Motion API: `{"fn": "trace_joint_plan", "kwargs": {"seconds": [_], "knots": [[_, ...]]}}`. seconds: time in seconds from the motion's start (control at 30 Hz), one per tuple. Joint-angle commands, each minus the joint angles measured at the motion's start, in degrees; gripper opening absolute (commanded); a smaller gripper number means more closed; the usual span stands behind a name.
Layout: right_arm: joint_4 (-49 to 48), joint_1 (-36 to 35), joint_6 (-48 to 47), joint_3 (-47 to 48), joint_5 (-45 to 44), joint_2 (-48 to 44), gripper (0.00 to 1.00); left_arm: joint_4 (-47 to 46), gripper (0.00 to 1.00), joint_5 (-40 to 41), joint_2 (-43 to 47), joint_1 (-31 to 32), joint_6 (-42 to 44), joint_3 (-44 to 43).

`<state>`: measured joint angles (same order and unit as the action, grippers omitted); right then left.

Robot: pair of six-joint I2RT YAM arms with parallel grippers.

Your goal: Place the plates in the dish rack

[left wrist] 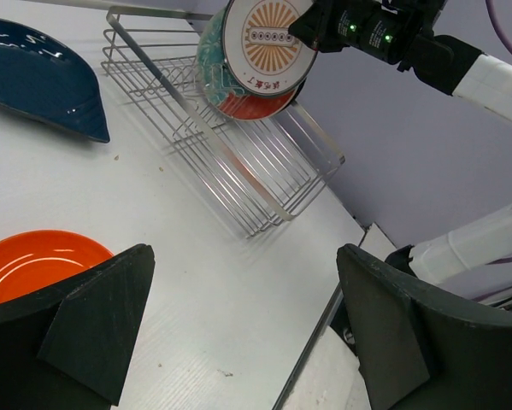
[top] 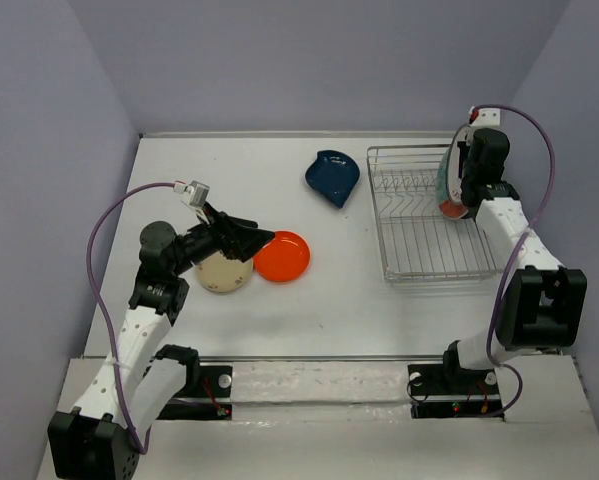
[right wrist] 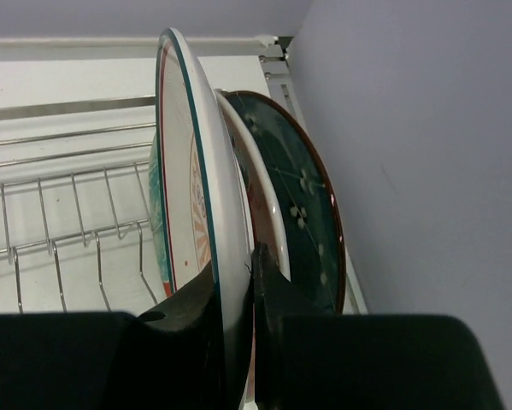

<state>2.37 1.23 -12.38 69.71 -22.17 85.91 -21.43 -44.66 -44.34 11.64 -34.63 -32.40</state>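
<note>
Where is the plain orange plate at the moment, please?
In the top view the orange plate lies flat on the table, left of centre, beside the cream plate, with the open left hand at its left edge.

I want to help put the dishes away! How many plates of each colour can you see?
dark blue plate: 1
orange plate: 1
cream plate: 1
white sunburst plate: 1
dark teal plate: 1
teal-and-red plate: 1
Total: 6

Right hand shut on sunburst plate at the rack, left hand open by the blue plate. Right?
No. Left hand is open by the orange plate, not the blue plate; top external shows it. Right hand does clamp the sunburst plate.
</note>
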Motion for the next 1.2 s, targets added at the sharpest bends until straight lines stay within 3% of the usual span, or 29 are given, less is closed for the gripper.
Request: {"fn": "trace_joint_plan", "kwargs": {"seconds": [0.0, 0.3, 0.4, 0.43, 0.5, 0.67, 0.83, 0.97, 1.17], "knots": [[-3.69, 1.49, 3.76, -2.12, 6.79, -1.62, 0.07, -3.35, 0.99, -2.18, 0.74, 0.31, -0.7, -1.96], [-4.57, 2.1, 7.72, -5.03, 11.71, -0.92, 0.08, -3.62, 0.99, -1.83, -0.84, 0.31, -0.96, -1.7], [-3.52, 2.1, 11.67, -3.89, 10.13, -0.22, 0.52, -3.18, 0.99, -1.48, -1.72, 0.31, -0.79, -1.52], [-2.73, 2.1, 14.72, -3.1, 10.48, -0.3, 0.75, -2.92, 0.99, -1.22, -2.59, 0.31, -0.7, -1.52], [0.34, 2.1, 17.38, -0.04, 11.01, -1.18, 0.88, -1.6, 0.99, -0.6, -3.99, 0.31, -0.09, -1.96], [8.6, 2.1, 24.59, 7.97, 9.08, -3.64, 0.9, 3.05, 0.99, 4.14, -6.37, 0.23, 2.55, -3.19], [9.32, 0.79, 27.58, 6.94, 11.7, -11.54, 0.92, 5.17, 0.99, 8.18, -9.8, 0.05, 3.78, -3.98], [5.81, -0.27, 32.5, -1.05, 20.75, -19.17, 0.92, 5.0, 0.99, 11.52, -13.4, 0.05, 2.12, -4.51], [-10.07, -5.26, 42.78, -16.61, 40.42, -26.66, 0.84, 3.41, 0.99, 17.84, -22.89, 2.15, -0.09, -8.55]]}}
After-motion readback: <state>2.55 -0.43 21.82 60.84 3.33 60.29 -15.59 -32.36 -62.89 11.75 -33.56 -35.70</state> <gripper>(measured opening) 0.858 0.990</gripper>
